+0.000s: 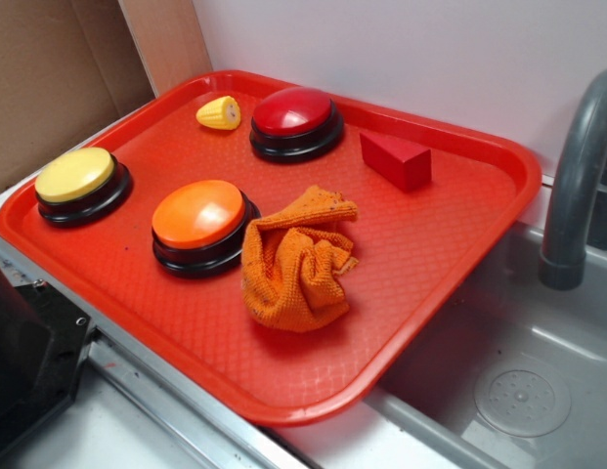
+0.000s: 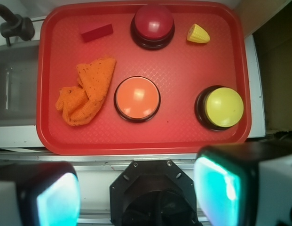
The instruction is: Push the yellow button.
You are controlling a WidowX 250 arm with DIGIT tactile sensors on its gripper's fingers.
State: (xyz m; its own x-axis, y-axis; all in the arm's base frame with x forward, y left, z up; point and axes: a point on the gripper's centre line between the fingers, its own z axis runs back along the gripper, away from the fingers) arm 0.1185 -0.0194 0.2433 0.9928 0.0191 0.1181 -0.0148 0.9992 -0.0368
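The yellow button (image 1: pixel 76 175) (image 2: pixel 224 107) sits near one corner of the red tray (image 1: pixel 411 264) (image 2: pixel 183 61) on the counter (image 1: pixel 137 430). We observe, in descending size, the orange cloth (image 1: pixel 293 264) (image 2: pixel 84 92), the orange button (image 1: pixel 198 215) (image 2: pixel 137 97), the red button (image 1: pixel 294 112) (image 2: pixel 153 20), the red block (image 1: pixel 396 158) (image 2: pixel 96 32) and the corn toy (image 1: pixel 219 113) (image 2: pixel 198 34). The claw (image 2: pixel 136 193) (fingers (image 2: pixel 225 188) parted, grasping nothing) hovers off the tray.

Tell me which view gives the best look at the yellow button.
The wrist view: it looks straight down on the yellow button, showing the whole round top and its place near the tray edge. The exterior view shows the same button from the side, with dome and black base visible, at the tray's left edge.
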